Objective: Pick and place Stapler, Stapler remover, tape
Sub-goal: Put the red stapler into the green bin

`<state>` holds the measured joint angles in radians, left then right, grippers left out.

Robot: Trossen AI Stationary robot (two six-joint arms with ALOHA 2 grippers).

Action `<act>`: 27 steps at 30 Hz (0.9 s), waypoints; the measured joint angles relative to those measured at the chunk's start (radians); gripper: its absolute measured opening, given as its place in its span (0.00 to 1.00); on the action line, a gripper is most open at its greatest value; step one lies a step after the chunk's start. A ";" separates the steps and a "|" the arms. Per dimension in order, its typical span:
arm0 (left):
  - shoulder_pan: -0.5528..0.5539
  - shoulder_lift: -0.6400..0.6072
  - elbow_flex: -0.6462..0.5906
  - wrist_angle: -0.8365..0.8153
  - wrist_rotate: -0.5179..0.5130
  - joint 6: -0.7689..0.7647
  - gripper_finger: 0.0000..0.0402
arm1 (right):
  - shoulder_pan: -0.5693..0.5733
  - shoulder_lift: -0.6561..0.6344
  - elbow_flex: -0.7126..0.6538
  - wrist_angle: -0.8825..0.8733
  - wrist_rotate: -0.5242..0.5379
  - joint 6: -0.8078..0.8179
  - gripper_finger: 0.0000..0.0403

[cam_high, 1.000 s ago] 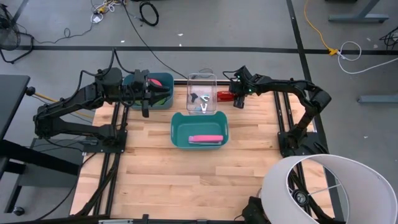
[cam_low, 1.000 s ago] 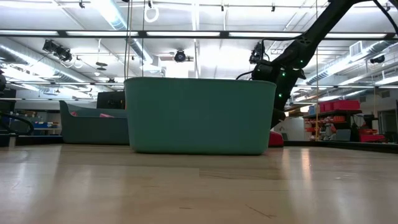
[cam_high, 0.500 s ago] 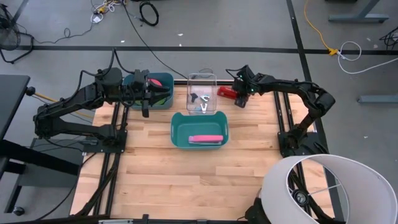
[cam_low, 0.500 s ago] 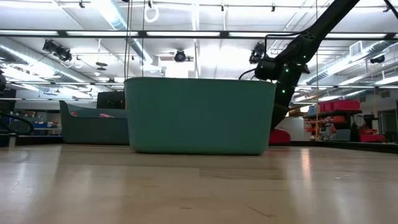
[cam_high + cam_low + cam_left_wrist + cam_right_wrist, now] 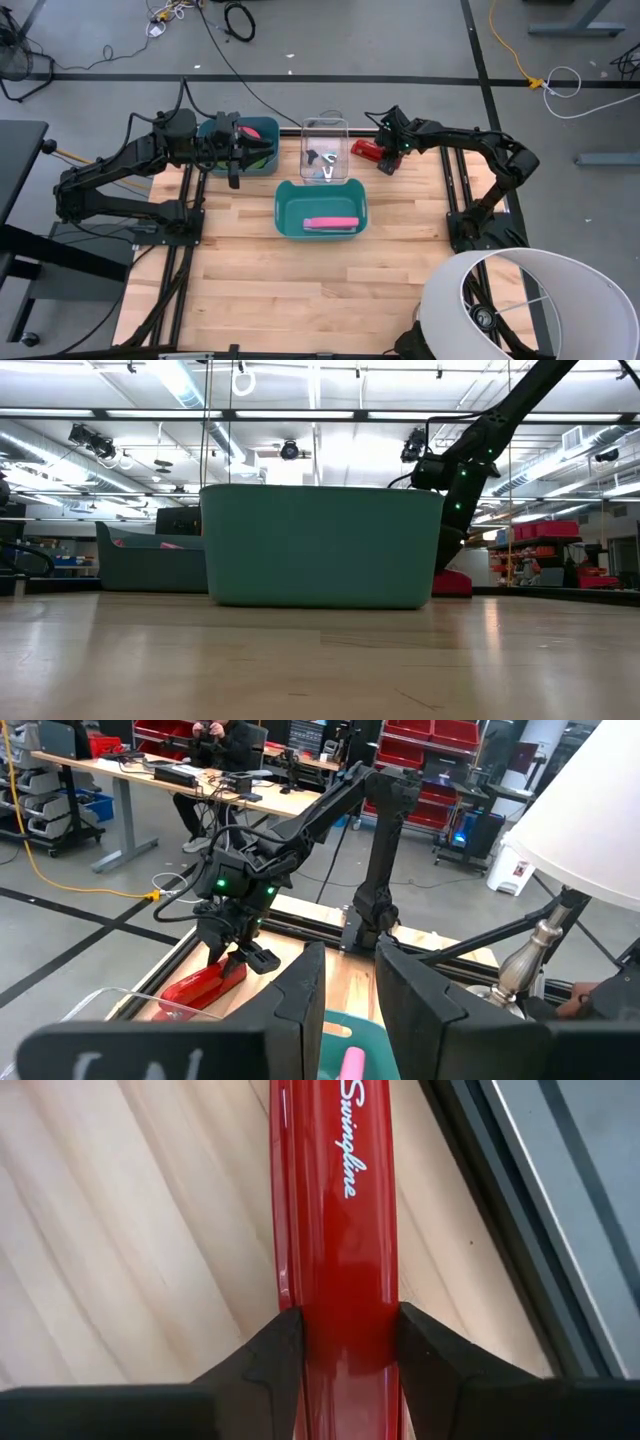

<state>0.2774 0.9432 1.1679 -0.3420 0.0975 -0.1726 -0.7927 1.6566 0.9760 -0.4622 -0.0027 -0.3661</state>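
Observation:
A red stapler [image 5: 364, 151] lies on the wood at the table's far right, beside a clear box [image 5: 325, 150] holding dark and whitish staple removers [image 5: 322, 160]. My right gripper [image 5: 386, 157] is down on the stapler's right end and closing on it; the right wrist view shows the stapler [image 5: 338, 1200] running between the fingers. A pink stapler [image 5: 331, 222] lies in the teal bin [image 5: 288, 208]. Green and pinkish tape rolls [image 5: 260, 152] sit in the dark teal bin [image 5: 262, 125]. My left gripper [image 5: 236, 153] hovers part shut at that bin, holding nothing. My right gripper is closing on the red stapler across its width, one finger [image 5: 262, 1355] on each long side of the top arm [image 5: 345, 1295], near the stapler's right end [image 5: 377, 155]. The fingers come from above, slanting down. The stapler's base [image 5: 455, 584] rests on the table.
The teal bin [image 5: 320, 545] stands mid-table, in front of the clear box. A lampshade [image 5: 520, 305] overhangs the table's near right corner. Bare wood [image 5: 300, 290] fills the near half. A person sits at a desk beyond the table [image 5: 225, 735].
My right gripper has shifted slightly toward the table's far right, closing on the red stapler. The stapler has turned a little on the table with it.

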 joint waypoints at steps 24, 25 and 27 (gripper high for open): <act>0.000 0.000 0.000 0.000 0.001 -0.024 0.23 | -0.001 -0.155 0.001 -0.005 -0.043 0.137 0.33; 0.000 0.000 0.000 0.000 0.000 -0.024 0.23 | -0.001 -0.163 0.001 0.004 -0.047 0.138 0.33; 0.000 0.000 0.000 0.000 0.000 -0.024 0.23 | -0.003 -0.182 0.001 0.018 -0.078 0.144 0.33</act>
<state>0.2774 0.9432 1.1679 -0.3420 0.0980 -0.1967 -0.7961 1.4743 0.9768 -0.4445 -0.0806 -0.2218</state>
